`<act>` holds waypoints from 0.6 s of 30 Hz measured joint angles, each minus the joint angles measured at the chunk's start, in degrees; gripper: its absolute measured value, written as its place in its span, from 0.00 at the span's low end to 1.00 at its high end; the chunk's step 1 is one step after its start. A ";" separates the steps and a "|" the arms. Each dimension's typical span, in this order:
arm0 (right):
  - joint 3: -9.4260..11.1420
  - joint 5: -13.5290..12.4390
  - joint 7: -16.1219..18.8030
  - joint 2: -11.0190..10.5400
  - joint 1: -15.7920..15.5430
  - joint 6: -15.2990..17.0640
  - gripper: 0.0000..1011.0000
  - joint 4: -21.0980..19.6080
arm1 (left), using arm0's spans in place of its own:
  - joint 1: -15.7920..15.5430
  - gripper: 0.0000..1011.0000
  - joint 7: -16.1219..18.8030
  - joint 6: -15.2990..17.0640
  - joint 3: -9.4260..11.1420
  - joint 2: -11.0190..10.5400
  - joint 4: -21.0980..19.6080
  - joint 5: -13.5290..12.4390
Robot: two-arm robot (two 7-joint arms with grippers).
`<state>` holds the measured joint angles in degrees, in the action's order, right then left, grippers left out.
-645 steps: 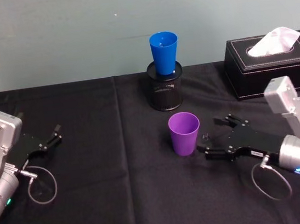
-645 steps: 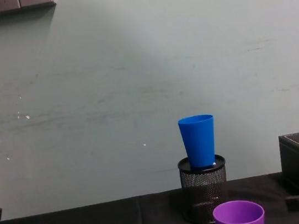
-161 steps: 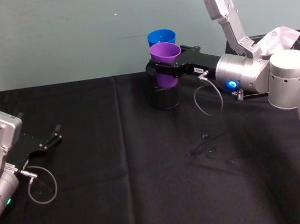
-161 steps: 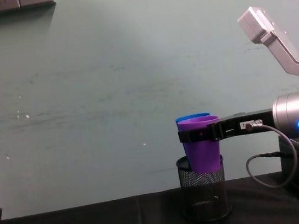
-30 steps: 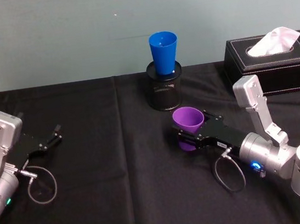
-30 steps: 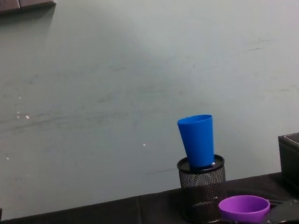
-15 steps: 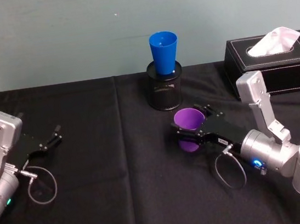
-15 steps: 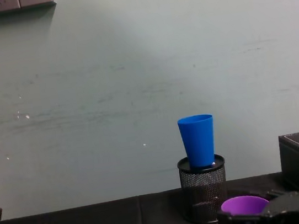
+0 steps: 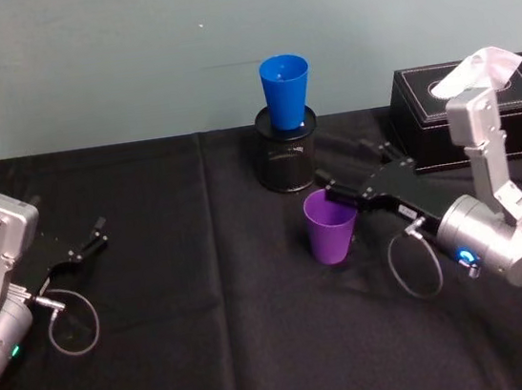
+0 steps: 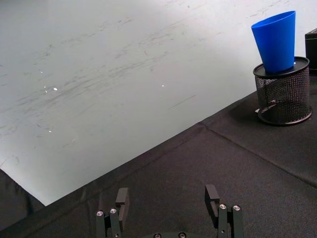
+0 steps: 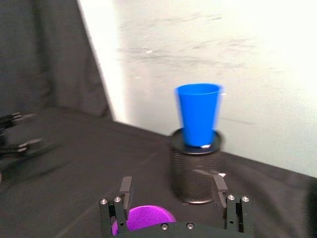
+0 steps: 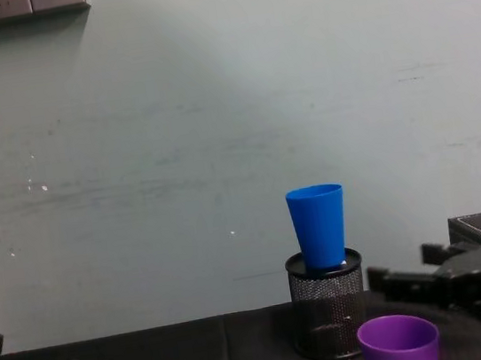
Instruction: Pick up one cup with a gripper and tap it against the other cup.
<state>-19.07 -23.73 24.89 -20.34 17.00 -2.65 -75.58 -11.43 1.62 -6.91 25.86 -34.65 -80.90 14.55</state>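
Purple plastic, thin-walled and smooth, the purple cup (image 9: 330, 227) stands upright on the black cloth (image 9: 215, 355) near the middle, in front of the mesh pen holder (image 9: 287, 161) on which the blue cup (image 9: 286, 92) rests. It looks light and fairly stiff but slick, and its taper would let it slip downward, so a hold across the wall just below the rim seems best. The right gripper (image 9: 359, 174) sits just beyond and to the right of it, jaws spread wide and holding nothing. The left gripper (image 9: 92, 240) lies parked far left, jaws likewise apart and empty. A small white label on the right gripper is too small to read.
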 joint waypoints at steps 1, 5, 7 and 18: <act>0.69 0.39 -1.66 0.06 -0.45 -0.14 0.99 -0.48 | 0.00 0.99 0.00 0.00 0.00 0.00 0.00 0.00; 2.52 2.09 -6.34 0.56 -1.61 -0.24 0.99 -1.60 | 0.00 0.99 0.00 0.00 0.00 0.00 0.00 0.00; 3.06 2.89 -8.01 0.77 -1.97 -0.04 0.99 -1.84 | 0.00 0.99 0.00 0.00 0.00 0.00 0.00 0.00; 3.93 11.86 -17.66 0.65 -4.14 3.41 0.99 -4.47 | 0.00 0.99 0.00 0.00 0.00 0.00 0.00 0.00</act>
<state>-15.14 -11.86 7.23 -19.69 12.87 0.76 -80.05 -11.43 1.62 -6.90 25.86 -34.65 -80.90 14.55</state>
